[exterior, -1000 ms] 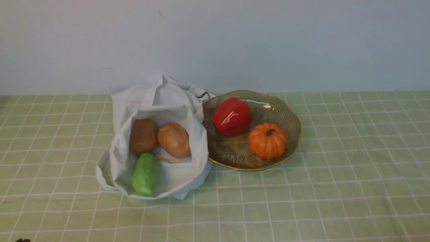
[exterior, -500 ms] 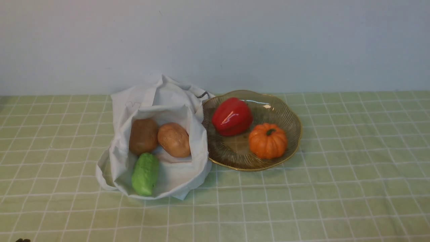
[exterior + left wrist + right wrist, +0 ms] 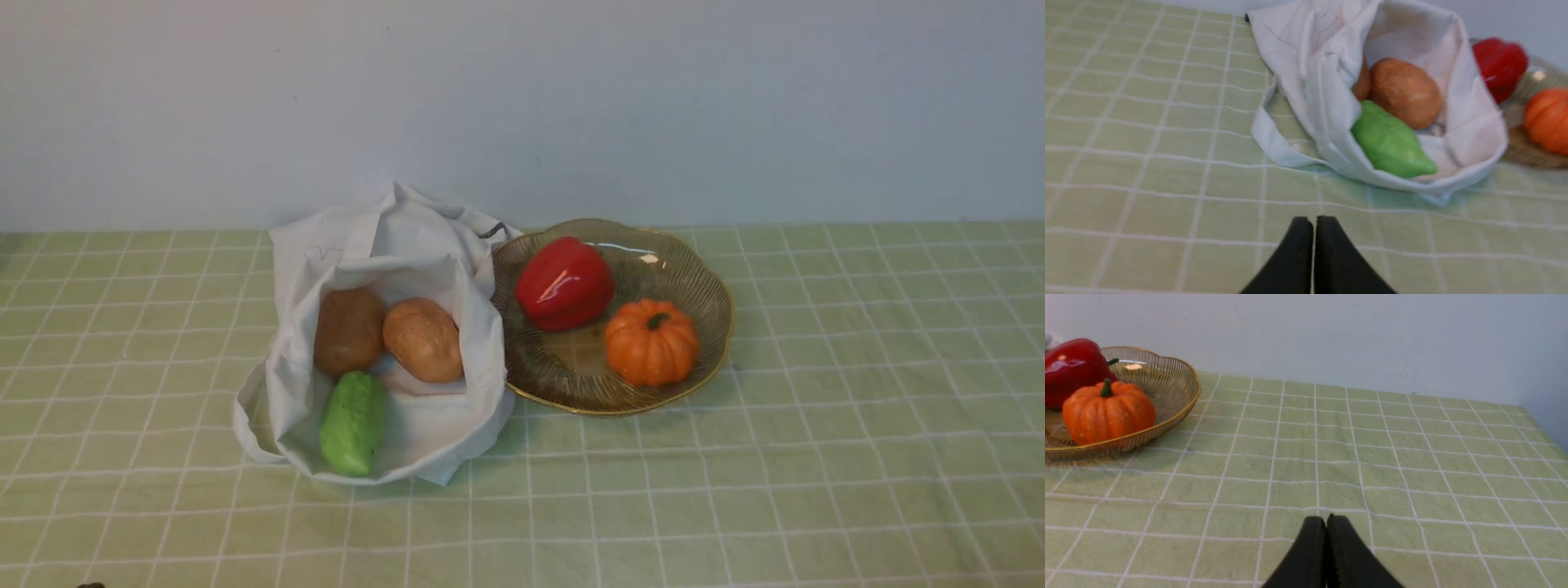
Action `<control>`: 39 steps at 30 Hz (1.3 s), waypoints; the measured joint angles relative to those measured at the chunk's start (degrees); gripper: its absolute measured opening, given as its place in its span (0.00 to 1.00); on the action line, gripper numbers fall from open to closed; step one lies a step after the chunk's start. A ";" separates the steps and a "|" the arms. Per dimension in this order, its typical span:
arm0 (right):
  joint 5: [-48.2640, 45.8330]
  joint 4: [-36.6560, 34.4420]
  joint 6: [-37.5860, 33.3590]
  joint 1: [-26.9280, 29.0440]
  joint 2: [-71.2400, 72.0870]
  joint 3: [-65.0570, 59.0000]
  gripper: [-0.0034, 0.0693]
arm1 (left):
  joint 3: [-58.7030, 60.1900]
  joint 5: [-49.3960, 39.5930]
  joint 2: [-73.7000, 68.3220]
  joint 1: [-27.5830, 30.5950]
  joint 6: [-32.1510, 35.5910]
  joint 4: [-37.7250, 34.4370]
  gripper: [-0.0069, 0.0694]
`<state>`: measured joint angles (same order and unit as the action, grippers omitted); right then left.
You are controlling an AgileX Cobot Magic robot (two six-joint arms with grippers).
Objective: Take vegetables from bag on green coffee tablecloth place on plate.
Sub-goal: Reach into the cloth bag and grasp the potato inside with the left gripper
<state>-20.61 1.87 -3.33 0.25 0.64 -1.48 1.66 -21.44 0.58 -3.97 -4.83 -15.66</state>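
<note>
The white cloth bag (image 3: 392, 245) lies open on the green checked tablecloth (image 3: 816, 408). Inside it are a darker brown potato (image 3: 349, 330), a light tan potato (image 3: 423, 339) and a green bumpy vegetable (image 3: 353, 423). In the left wrist view the bag (image 3: 1314, 61), the tan potato (image 3: 1405, 92) and the green vegetable (image 3: 1390, 143) show ahead of my left gripper (image 3: 1314, 222), which is shut and empty over bare cloth. The amber glass plate (image 3: 702, 282) stands right of the bag. My right gripper (image 3: 1326, 520) is shut and empty, over cloth right of the plate (image 3: 1180, 381).
On the plate lie a glossy red bell pepper (image 3: 565, 282) and a small orange pumpkin (image 3: 651, 342); both also show in the right wrist view, pepper (image 3: 1069, 369) and pumpkin (image 3: 1108, 412). A pale wall stands behind the table. A dark tip (image 3: 90, 585) shows at the bottom left edge.
The dark tip at the bottom left edge of the front view has shifted a little to the right. Bag, vegetables and plate have not moved.
</note>
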 joint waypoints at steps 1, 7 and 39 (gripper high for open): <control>0.00 0.00 0.00 0.00 0.00 0.00 0.03 | 0.00 0.03 0.00 0.00 -1.90 -5.73 0.08; 0.00 0.00 0.00 0.00 0.00 0.00 0.03 | 0.01 0.58 0.00 0.00 -4.63 -25.81 0.08; 0.00 0.00 0.00 0.00 0.00 0.00 0.03 | -26.41 -12.33 -25.87 0.00 10.85 -26.73 0.08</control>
<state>-20.61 1.87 -3.33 0.25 0.64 -1.48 -24.75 -33.77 -25.30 -3.97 6.02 -42.39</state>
